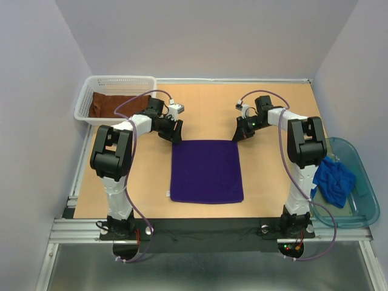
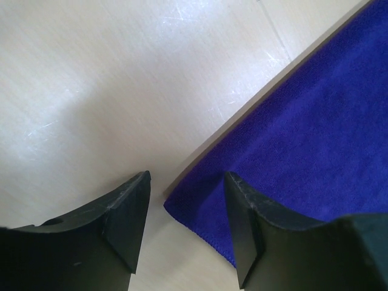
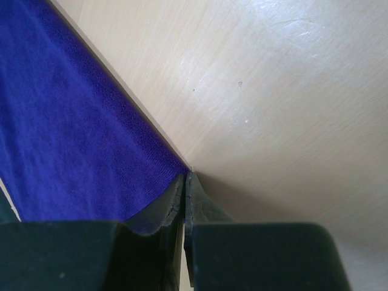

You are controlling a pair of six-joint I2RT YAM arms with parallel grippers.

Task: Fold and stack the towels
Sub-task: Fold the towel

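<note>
The dark purple towel (image 1: 206, 171) lies flat in the middle of the table. My left gripper (image 1: 176, 134) is open at its far left corner; in the left wrist view the jaws (image 2: 187, 179) straddle that corner of the towel (image 2: 315, 121), just above the table. My right gripper (image 1: 237, 136) is at the far right corner; in the right wrist view it (image 3: 185, 176) is shut, with the corner of the towel (image 3: 73, 133) ending right at its tips. The rust-brown towel (image 1: 112, 104) lies in a basket. The bright blue towel (image 1: 333, 180) lies crumpled in a bin.
A white mesh basket (image 1: 121, 79) stands at the far left corner of the table. A clear blue-tinted bin (image 1: 364, 194) stands off the right edge, beside the right arm. Grey walls enclose the table on three sides.
</note>
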